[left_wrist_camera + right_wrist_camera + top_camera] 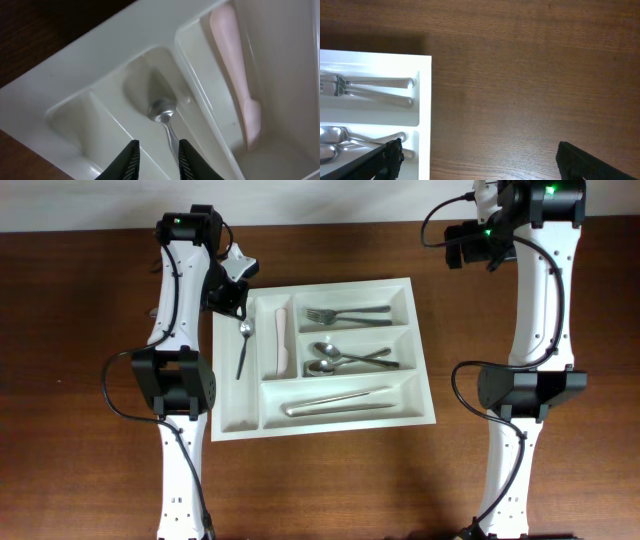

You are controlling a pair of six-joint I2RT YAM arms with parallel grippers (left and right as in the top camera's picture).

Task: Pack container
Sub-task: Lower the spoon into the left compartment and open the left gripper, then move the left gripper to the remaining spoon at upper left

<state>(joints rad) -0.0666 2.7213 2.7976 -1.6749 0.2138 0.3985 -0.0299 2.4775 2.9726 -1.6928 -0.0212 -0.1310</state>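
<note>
The left gripper [157, 150], fingers narrowly parted and pinching nothing, hangs directly over one small spoon [162, 110]. Its handle runs between them along the outer narrow compartment of the container [236, 405]. Beyond lie one pink utensil [282, 340], two forks [345, 313], two larger spoons [345, 358] and long steel pieces [340, 402] I cannot count. The right gripper [477, 150], spread wide, is farther off.

One large white rectangular plastic tray [236, 408], five compartments. Contents: two silver metal forks [340, 313], two large silver spoons [322, 351], one small silver spoon [243, 345], one pale pink plastic utensil [282, 340]. Long silver knives [340, 401]: apparently two.
</note>
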